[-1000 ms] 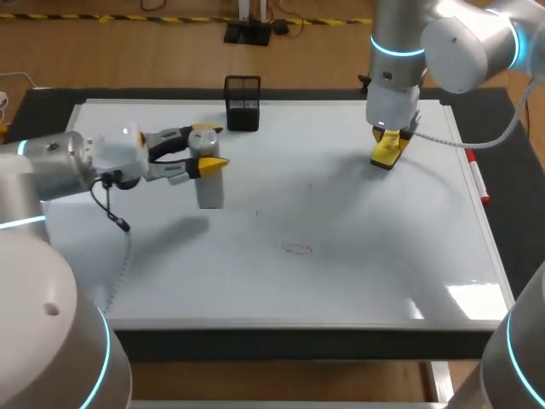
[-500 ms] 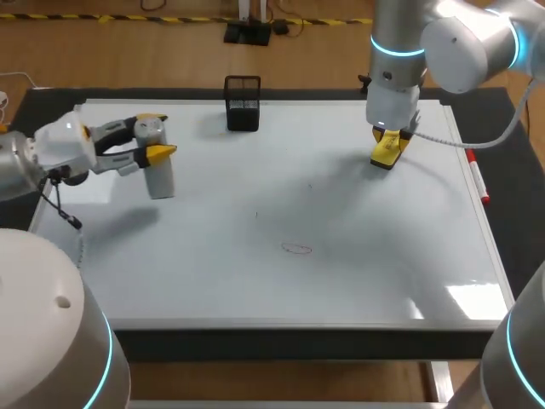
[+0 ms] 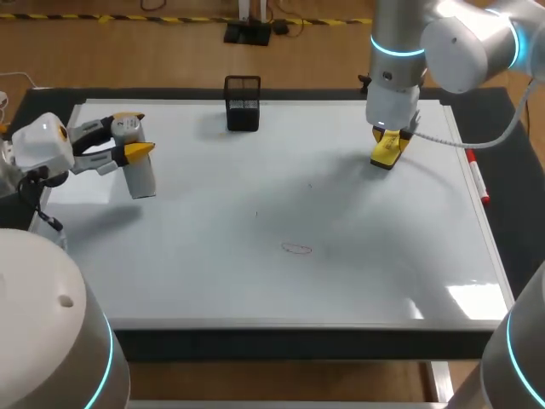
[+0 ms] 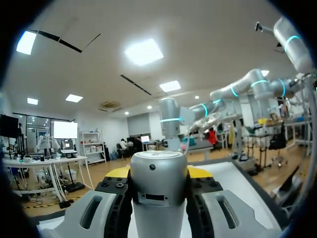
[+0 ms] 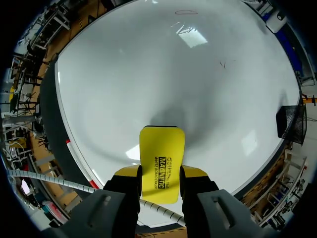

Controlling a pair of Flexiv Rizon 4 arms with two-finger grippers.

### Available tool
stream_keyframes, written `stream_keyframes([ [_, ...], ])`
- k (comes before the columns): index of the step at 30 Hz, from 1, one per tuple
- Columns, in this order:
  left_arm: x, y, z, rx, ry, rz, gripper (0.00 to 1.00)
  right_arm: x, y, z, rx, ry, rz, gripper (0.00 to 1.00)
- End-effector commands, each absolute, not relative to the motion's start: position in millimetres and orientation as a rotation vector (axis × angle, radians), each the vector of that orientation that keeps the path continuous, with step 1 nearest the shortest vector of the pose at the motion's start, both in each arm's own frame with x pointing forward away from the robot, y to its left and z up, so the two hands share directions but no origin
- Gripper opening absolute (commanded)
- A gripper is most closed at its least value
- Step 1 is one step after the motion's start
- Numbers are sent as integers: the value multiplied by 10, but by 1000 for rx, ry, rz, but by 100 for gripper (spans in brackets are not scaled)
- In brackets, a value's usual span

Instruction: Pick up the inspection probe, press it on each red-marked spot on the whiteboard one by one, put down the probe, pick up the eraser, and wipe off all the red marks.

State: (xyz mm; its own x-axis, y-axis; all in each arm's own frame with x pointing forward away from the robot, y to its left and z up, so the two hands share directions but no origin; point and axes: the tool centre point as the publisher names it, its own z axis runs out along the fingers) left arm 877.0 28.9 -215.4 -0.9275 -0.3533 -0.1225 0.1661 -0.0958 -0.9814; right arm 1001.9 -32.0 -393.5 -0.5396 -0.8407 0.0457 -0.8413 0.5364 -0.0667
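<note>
Have a silver-grey cylindrical metal inspection probe clamped in the left gripper, one yellow-tipped finger pressed to each side of its upper body, spread only as wide as the cylinder. Holding it upright over the far-left part of the flat white rectangular whiteboard, close to the left edge, with its shadow thrown apart from it on the surface toward the near-left corner. From the left wrist, just the probe's rounded top and barrel filling the gap between the fingers, yellow tips peeping out on either side. Have a yellow rectangular block eraser pinched in the right gripper, fingers closed against its two long sides, pointing down at the far-right part of the board. From the right wrist, the eraser jutting ahead of the fingers with a dark shadow on the board just past its end; cannot tell whether touching the surface or just above it. Can see a thin oval red mark drawn near the middle of the board, toward the near side, well apart from both grippers. Also two small faint reddish marks beyond that oval, toward the far side. Standing at the board's far edge, between the two grippers, a small black wire-mesh basket. Lying along the board's right edge, a slim red-and-white marker pen.
</note>
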Motion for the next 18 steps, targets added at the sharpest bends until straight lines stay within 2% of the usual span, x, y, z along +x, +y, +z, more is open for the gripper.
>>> stream_keyframes([
  [1,8769,301,-2143,-202,1839,-2088,0,10027,-325,-3927,1504,-2743,129,0],
  [12,8769,301,-2143,-202,1839,-2088,0,10027,-325,-3927,1504,-2743,129,0],
  [18,8769,301,-2143,-202,1839,-2088,0,9894,-30,-3864,1625,-2678,195,0],
])
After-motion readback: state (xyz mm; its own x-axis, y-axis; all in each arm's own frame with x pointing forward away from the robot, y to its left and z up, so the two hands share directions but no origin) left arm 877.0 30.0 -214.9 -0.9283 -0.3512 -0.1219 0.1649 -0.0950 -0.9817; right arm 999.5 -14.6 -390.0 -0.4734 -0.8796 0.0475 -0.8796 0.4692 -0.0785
